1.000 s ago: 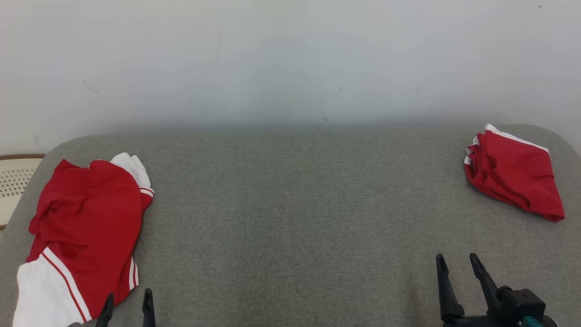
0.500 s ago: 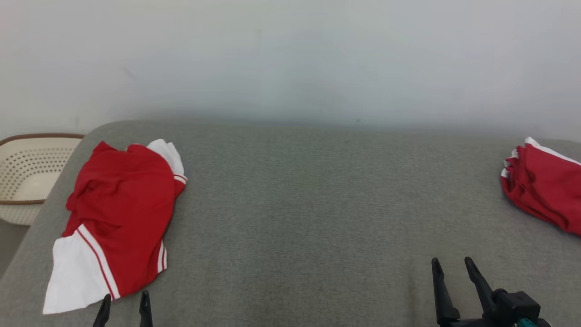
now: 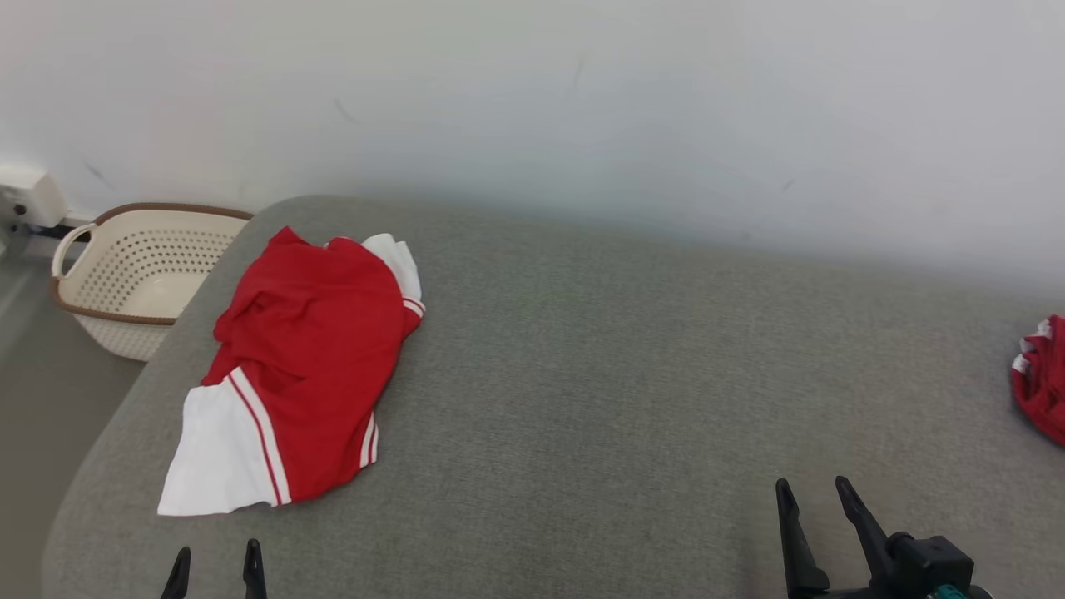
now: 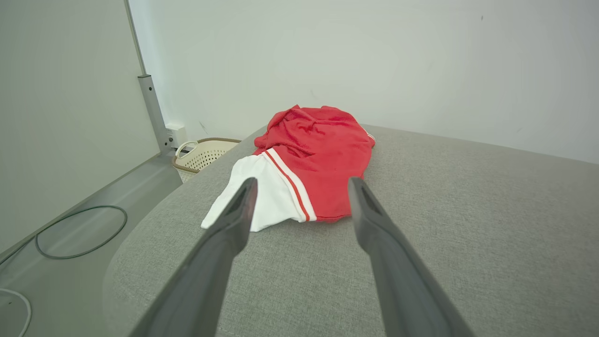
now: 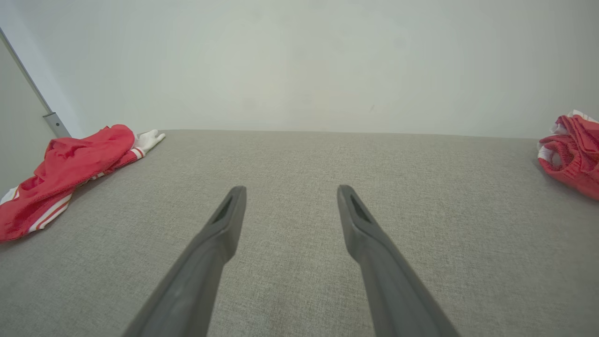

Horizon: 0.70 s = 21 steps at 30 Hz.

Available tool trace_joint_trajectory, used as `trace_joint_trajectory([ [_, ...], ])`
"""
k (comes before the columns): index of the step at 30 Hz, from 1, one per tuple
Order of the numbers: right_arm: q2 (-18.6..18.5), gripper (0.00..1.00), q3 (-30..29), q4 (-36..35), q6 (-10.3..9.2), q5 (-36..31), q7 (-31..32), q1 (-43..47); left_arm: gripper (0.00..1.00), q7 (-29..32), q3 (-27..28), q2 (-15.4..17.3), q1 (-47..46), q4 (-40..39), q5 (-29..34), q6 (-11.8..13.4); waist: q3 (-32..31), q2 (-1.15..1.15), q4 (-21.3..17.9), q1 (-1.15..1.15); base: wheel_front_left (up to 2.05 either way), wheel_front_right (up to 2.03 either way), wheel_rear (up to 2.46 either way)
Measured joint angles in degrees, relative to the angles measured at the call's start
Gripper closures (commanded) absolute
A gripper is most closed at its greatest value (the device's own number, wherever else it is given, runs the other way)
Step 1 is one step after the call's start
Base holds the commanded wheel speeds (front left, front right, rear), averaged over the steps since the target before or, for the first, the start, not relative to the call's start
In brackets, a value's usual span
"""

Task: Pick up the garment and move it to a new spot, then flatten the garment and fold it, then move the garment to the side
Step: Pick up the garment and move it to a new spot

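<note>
One pale wall (image 3: pixel 532 100) stands behind everything. Below it I see the grey fabric worktop (image 3: pixel 582 374), rounded at its left corners, which takes up most of the head view. Grey floor (image 3: pixel 50 399) lies off its left edge.

The garment (image 3: pixel 308 366), red with white panels and thin stripes, lies loosely crumpled on the left part of the worktop, toward the far-left corner. Its large white panel points toward the robot.

The basket (image 3: pixel 108 329), cream with a brown rim and perforated walls, stands on the floor just beside the worktop's far-left corner, near the garment.

A second garment (image 3: pixel 1040 383), red with white trim, lies bunched at the right edge of the head view, well apart from the first. The right wrist view places it at the far right of the worktop.

Left tool (image 3: pixel 216 551): fingers apart, nothing between them, at the worktop's near edge. In the left wrist view the garment lies straight ahead of the fingers.

Right tool (image 3: pixel 812 487): fingers apart, empty, over bare worktop at the near right, between the two garments and touching neither.
</note>
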Motion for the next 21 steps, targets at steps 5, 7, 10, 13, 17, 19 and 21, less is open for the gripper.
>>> trace_joint_trajectory([
  [5,0.1,0.0,0.2,0.3,0.0,0.1,0.0,-0.1,0.0,0.0,0.2,0.3,0.0,0.5,0.0,0.1,-0.2,0.0,2.5,0.0,0.0,0.0,0.0],
  [7,0.1,0.0,0.4,0.4,0.0,0.2,0.0,-0.1,0.0,0.0,0.4,0.5,0.0,0.5,0.0,0.1,-0.2,0.0,3.4,0.0,0.0,0.0,0.0],
  [10,0.3,0.0,0.5,0.7,0.0,0.4,0.0,-0.2,0.0,0.0,0.3,0.6,0.1,0.4,0.0,0.3,-0.4,0.0,4.8,0.0,0.0,0.0,0.0],
  [13,0.4,0.0,0.9,0.9,0.0,0.5,0.0,-0.3,0.0,0.0,0.4,0.8,0.1,0.4,0.0,0.4,-0.6,0.0,6.1,0.0,0.0,0.0,0.0],
  [17,0.7,0.0,1.4,1.2,0.0,0.6,0.0,-0.7,0.0,0.0,0.4,1.0,0.3,0.2,0.0,0.5,-0.7,0.0,8.0,0.0,0.0,0.0,0.0],
  [19,0.8,0.0,1.5,1.3,0.0,0.6,-0.1,-0.7,0.0,0.0,0.4,1.1,0.3,0.2,0.0,0.5,-0.8,0.0,8.6,0.0,0.0,0.0,0.0],
  [21,0.8,0.0,1.5,1.3,0.0,0.6,-0.1,-0.7,0.0,0.0,0.3,1.1,0.4,0.2,0.0,0.5,-0.8,0.0,9.0,0.0,0.0,0.0,0.0],
])
